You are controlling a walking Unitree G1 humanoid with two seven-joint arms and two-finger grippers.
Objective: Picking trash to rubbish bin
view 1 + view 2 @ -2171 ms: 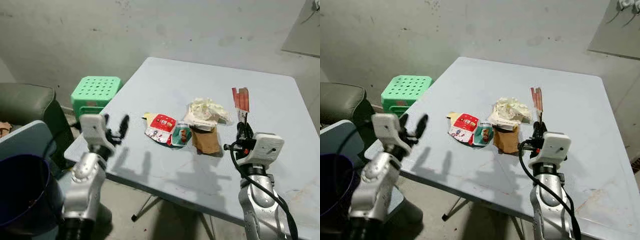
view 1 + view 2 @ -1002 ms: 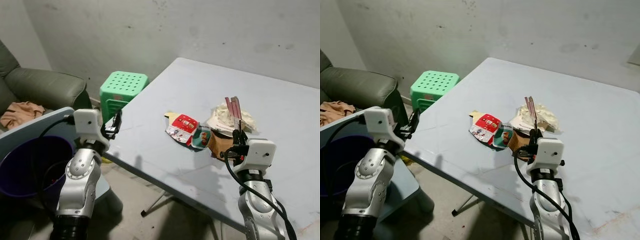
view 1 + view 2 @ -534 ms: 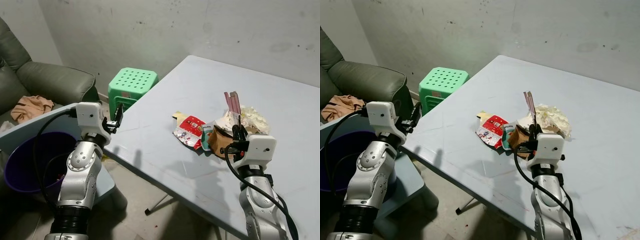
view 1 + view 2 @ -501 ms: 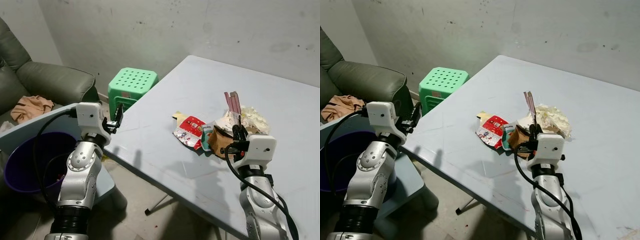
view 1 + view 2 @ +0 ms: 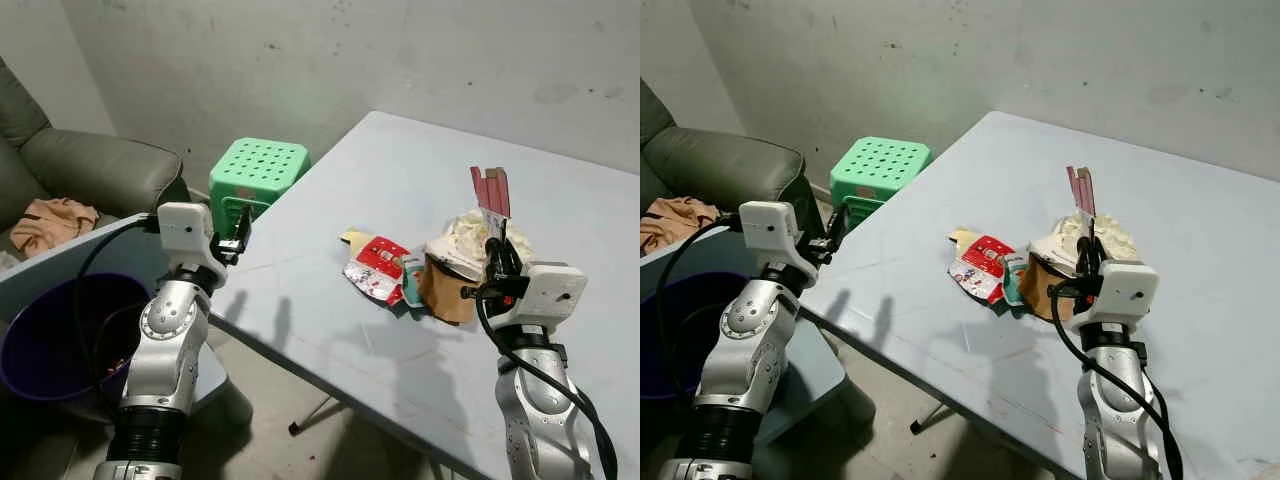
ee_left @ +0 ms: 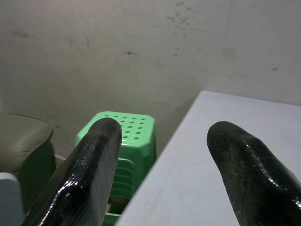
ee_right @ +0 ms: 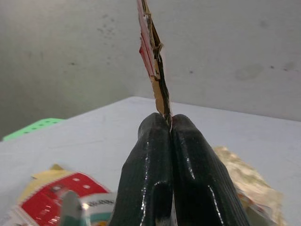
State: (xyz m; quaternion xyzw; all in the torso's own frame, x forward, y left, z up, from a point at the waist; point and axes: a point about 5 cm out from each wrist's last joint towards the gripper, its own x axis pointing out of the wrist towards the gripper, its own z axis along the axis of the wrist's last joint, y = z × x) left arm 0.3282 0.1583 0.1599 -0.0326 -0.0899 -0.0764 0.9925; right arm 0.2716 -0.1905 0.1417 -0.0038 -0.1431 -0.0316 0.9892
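- Head views: the right gripper [image 5: 497, 262] is raised above the near part of the grey table [image 5: 400, 180], its fingers clamped on a red-and-brown flat wrapper [image 5: 489, 192] that stands upright out of the fingertips. The piece is judged to be held high so that it clears the rest of the litter on its way to the bin.
- Just beyond and below that gripper a crumpled cream paper wad [image 5: 472, 234] and a brown paper piece [image 5: 442, 291] are seen on the table; to its left lies a red snack packet [image 5: 372, 269] touching a small green packet [image 5: 411, 284].
- The left gripper [image 5: 240, 224] is held off the table's left edge, fingers apart and empty. Below and behind it the dark purple rubbish bin [image 5: 50, 335] stands open on a blue-grey plastic seat, well apart from the held wrapper.
- Beyond the left gripper, a green plastic stool [image 5: 257, 175] and a grey-green sofa [image 5: 90, 175] are noted.
- Left wrist view: both fingers [image 6: 89, 169] are spread wide, nothing between them; stool and table edge lie ahead.
- Right wrist view: the fingers [image 7: 150, 174] are pressed together on the wrapper's lower edge, the snack packet beneath them.
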